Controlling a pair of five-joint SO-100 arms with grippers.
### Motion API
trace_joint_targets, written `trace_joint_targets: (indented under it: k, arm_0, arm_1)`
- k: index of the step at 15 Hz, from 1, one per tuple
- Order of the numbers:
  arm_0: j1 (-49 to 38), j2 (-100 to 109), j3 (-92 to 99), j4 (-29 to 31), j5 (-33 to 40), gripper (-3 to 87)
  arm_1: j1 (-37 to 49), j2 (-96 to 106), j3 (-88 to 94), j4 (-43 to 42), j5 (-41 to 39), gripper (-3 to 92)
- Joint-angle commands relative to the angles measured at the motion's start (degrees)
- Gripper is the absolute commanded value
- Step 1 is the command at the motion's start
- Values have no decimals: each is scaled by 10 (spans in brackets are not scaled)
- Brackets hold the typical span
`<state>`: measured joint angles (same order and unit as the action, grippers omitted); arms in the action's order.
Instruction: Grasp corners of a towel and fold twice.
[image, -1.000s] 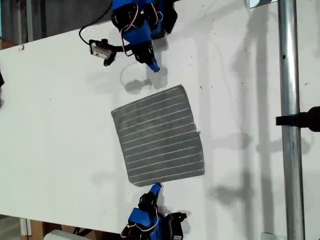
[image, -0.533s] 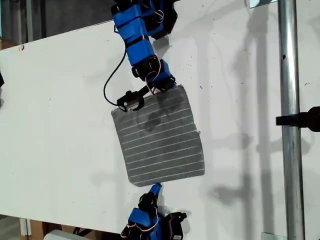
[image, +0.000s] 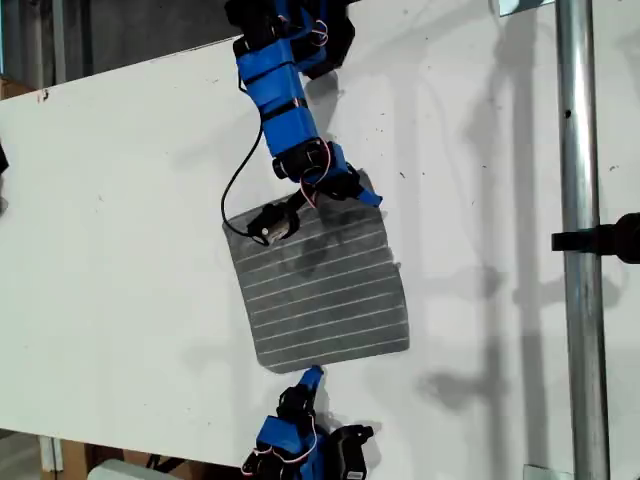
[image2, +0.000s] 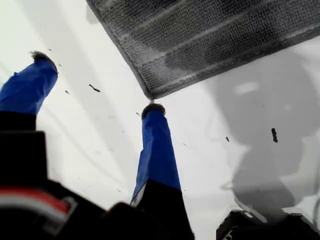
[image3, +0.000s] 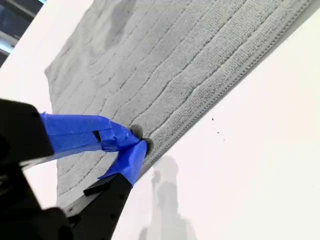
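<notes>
The grey striped towel (image: 320, 285) lies flat and unfolded on the white table (image: 120, 250). My first gripper (image: 352, 190) reaches in from the top of the exterior view and hovers at the towel's far corner, on the exterior view's right. It is open in the first wrist view (image2: 97, 87), with one fingertip (image2: 152, 110) just short of that corner (image2: 150, 95) and nothing between the fingers. My second gripper (image: 311, 377) sits at the towel's near edge. Its tips are shut together (image3: 140, 144) right at the hem of the towel (image3: 165, 65), with no cloth lifted.
A vertical metal pole (image: 578, 240) with a black clamp (image: 612, 238) stands at the exterior view's right. The first arm's black camera module (image: 268, 222) and its cable hang over the towel's far corner on the exterior view's left.
The first arm has swung out from the top of the exterior view, over the towel's far edge, to its corner on the view's right. The second arm and the towel have not moved.
</notes>
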<state>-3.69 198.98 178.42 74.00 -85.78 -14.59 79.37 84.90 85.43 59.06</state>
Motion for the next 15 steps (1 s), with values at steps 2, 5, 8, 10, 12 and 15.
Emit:
trace_joint_targets:
  k: [2, 5, 8, 10, 12, 15]
  arm_0:
    - [-15, 2, 3, 3, 2, -19]
    - [-15, 2, 3, 3, -2, -19]
    - [-15, 2, 3, 3, -2, -19]
    - [-14, 2, 3, 3, -4, -20]
    - [-14, 2, 3, 3, -4, -21]
    - [-15, 2, 3, 3, -9, -24]
  arm_1:
    - [11, 68, 33, -8, -6, 365]
    - [10, 73, 119, -75, 4, 353]
    - [29, 65, 207, -177, 11, 317]
    - [50, 46, 232, -221, 11, 295]
    - [60, 17, 232, -244, 6, 242]
    - [60, 5, 235, -252, 5, 43]
